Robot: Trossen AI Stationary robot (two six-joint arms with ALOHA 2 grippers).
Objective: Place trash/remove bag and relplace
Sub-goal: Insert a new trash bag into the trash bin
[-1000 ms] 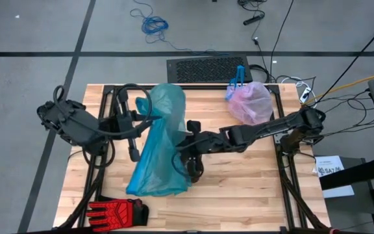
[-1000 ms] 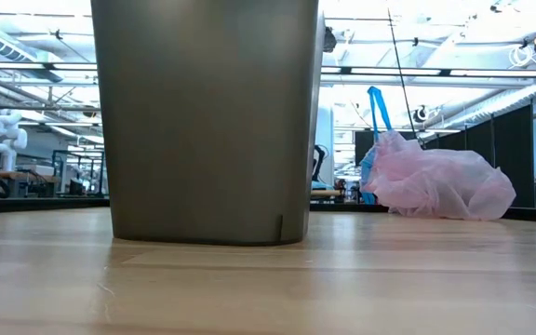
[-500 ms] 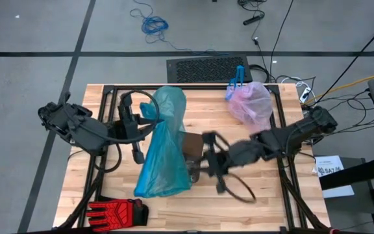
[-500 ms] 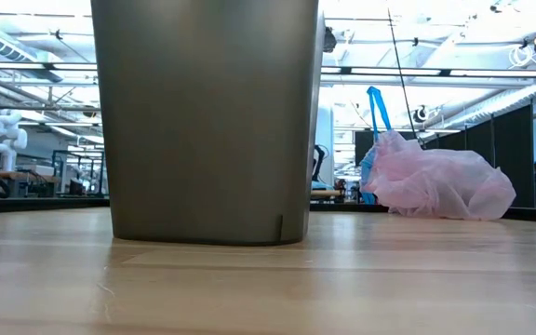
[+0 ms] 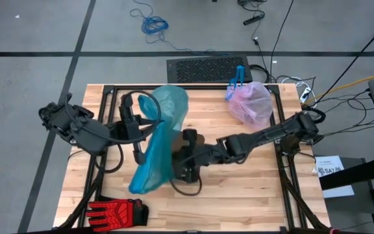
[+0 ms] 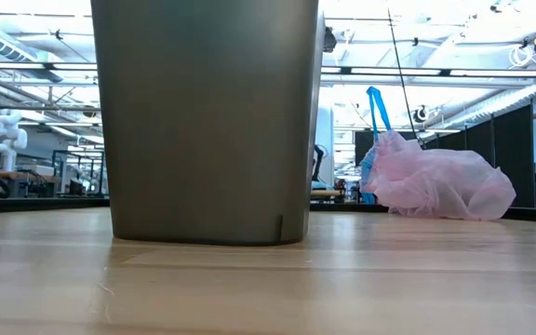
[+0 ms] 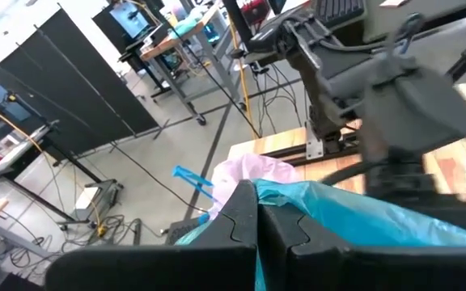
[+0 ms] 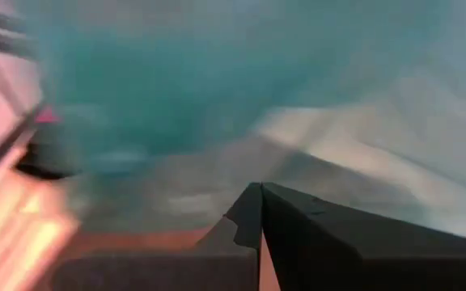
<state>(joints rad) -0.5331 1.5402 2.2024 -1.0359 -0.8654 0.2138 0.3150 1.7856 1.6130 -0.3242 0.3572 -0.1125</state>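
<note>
A translucent teal bag [image 5: 161, 143] drapes over the grey-brown bin [image 6: 207, 121] at the table's middle. Its lower end hangs toward the near edge. My left gripper [image 5: 147, 127] is shut on the bag's upper part, on the bin's left side. My right gripper [image 5: 182, 159] is shut at the bag's right side, by the bin's wall [image 5: 174, 156]. The pale pink bag [image 5: 250, 104] with its blue tie [image 6: 377, 107] lies on the table at the far right. The trash is out of view. My left gripper pinches a gathered bit of the teal bag's upper part [image 7: 269, 198] between its two fingers [image 7: 233, 230]. The fingers come roughly level from the table's left. The plastic runs off from them, raised above the table, and hangs slack over the bin. My right gripper is shut close against the teal bag [image 8: 176, 89]; blur hides whether it touches the bag.
A red-and-black glove [image 5: 115, 211] lies at the table's near left corner. A black frame runs along the table's left and right sides [image 5: 284, 169]. A dark mat [image 5: 210, 68] lies beyond the far edge. Bare wood [image 5: 239, 195] shows at the near right.
My right gripper swung away toward the table's right and near edge, then came back to the bag's right side by the bin. The teal bag's hanging lower end has shifted a little toward the table's left, and more of the bin's wall shows.
</note>
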